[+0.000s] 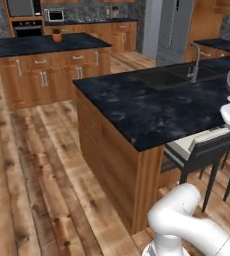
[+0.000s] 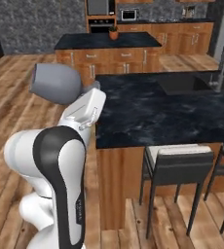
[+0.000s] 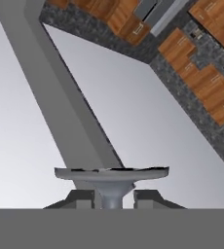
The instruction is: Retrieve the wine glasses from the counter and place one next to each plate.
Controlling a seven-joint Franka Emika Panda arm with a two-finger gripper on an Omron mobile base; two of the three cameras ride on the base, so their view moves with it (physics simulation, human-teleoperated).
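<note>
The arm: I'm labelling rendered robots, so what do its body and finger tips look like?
The arm has glossy white rounded shells with a broad dark band over one joint and faint small lettering lower down. No cables show. The gripper has two small dark grey, blocky finger tips.

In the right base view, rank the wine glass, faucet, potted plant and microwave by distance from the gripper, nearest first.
1. wine glass, held in the gripper, left.
2. faucet, right, on the near island.
3. potted plant, on the far island.
4. microwave, back wall.
</note>
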